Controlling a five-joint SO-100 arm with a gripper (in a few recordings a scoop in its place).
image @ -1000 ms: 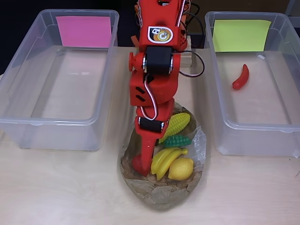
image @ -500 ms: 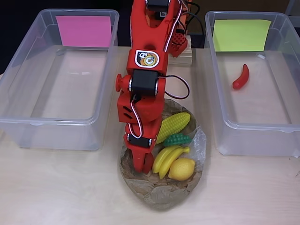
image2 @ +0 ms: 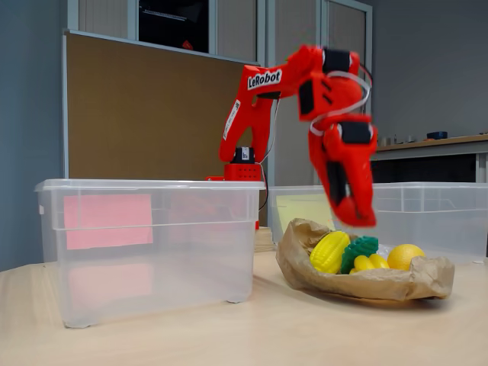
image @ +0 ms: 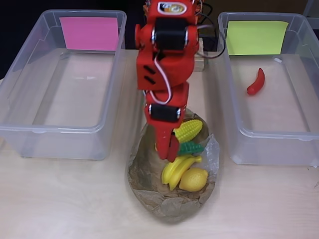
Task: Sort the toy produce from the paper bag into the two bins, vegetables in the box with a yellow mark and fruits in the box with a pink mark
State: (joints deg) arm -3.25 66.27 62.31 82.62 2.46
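My red gripper (image: 168,149) hangs just above the crumpled paper bag (image: 169,206), beside the yellow corn (image: 188,130) and a bumpy green vegetable (image: 189,148). Its jaws are closed on a red fruit. Yellow bananas (image: 178,168) and a lemon (image: 192,179) lie in the bag in front of it. The fixed view shows the gripper (image2: 357,217) raised beside the corn (image2: 329,252). A red chili (image: 256,82) lies in the box with the yellow mark (image: 256,37). The box with the pink mark (image: 89,33) holds nothing.
The two clear boxes stand left (image: 15,132) and right (image: 234,134) of the bag, with the arm's base on a wooden block (image: 199,62) between them. Bare tabletop (image: 65,199) runs along the front edge.
The gripper has risen out of the bag's left side. The wrist has moved up. The other produce in the bag has stayed in place.
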